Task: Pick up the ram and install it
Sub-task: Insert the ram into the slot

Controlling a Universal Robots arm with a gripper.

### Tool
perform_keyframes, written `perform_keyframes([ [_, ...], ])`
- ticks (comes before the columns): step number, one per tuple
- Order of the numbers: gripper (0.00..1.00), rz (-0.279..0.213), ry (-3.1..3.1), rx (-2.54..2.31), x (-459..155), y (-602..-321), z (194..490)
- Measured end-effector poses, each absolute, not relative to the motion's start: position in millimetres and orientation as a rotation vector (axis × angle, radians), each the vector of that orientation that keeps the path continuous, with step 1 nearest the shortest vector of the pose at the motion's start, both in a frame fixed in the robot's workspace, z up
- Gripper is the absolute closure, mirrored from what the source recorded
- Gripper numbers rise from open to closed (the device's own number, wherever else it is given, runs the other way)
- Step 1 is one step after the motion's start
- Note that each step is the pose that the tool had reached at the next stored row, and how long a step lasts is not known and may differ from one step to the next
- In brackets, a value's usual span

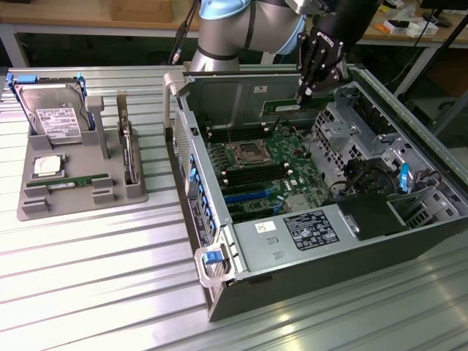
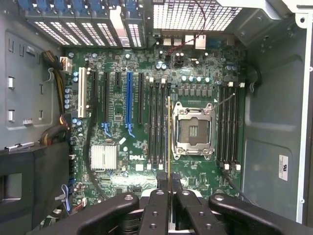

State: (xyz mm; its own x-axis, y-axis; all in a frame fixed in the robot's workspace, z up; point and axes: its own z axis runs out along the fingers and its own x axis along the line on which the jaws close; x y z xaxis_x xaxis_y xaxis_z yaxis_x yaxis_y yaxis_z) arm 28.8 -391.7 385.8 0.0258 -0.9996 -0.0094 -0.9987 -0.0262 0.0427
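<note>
While the hand [image 1: 302, 93] hung over the open computer case [image 1: 219, 296], at about one o'clock in the exterior view, its fingers were clenched on the ram [image 1: 280, 108], which stuck out from the fingertips toward nine o'clock as a narrow green strip, clear of the board and up near the case's far wall. In the wrist view the ram [image 2: 169, 132] showed edge-on as a thin pale line running out from between the hand [image 2: 169, 185] across the motherboard [image 2: 120, 105]. It lay parallel to the black memory slots [image 2: 159, 122] and fell just beside the one nearest the processor socket [image 2: 194, 129]. The pick-up looked done and the work stood at the carrying and lining-up part of the install, with the stick not yet seated, as far as I could judge. Seating it would call for the stick's edge to sit squarely over one slot, level along its length, and for a straight push down. How high it hung above the slots I could not tell. At nine o'clock on the surface [image 1: 110, 292], well apart from the case, a grey holder [image 1: 131, 191] carried a hard drive [image 1: 53, 110].
</note>
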Motion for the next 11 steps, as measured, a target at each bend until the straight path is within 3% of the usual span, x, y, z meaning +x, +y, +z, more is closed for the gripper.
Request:
perform_keyframes([
  [11,0.88,-0.057,-2.175,2.232,29,-392,374],
])
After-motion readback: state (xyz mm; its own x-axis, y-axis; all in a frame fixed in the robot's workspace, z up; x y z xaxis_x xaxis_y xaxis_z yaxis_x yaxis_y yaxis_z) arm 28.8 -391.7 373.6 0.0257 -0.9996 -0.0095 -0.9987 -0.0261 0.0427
